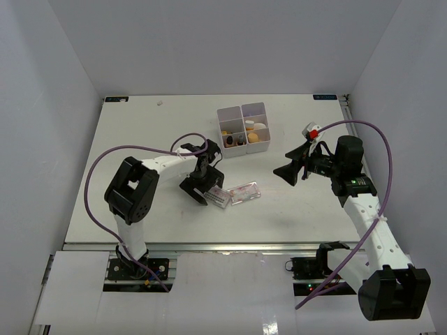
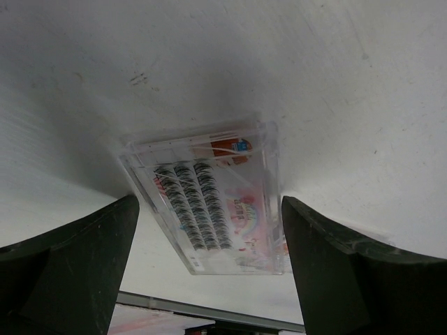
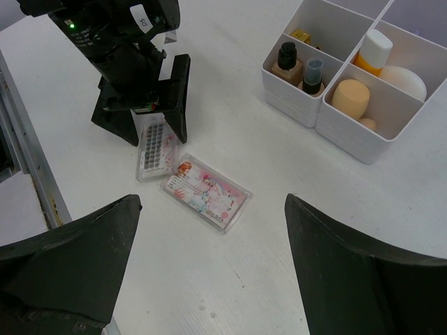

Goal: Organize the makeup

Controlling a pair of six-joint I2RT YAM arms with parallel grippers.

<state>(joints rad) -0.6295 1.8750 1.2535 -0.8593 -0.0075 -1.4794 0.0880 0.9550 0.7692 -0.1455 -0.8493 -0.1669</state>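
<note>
Flat clear lash packets; white plastic box holds rounded sponges (also small bottles); left hand, right hand wide open, empty.

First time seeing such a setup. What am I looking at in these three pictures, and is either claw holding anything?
Two robot arms stand at the near edge of a white table, each ending in a two-finger gripper. One picture looks down from above; the others come from cameras on each wrist, the dark shapes at their lower corners being that gripper's own fingers. On the table lie a clear packet, a second packet and a white divided box holding a sponge and small bottles. The left gripper stands open around the first; the right gripper is open, empty. Nothing is held.
</note>
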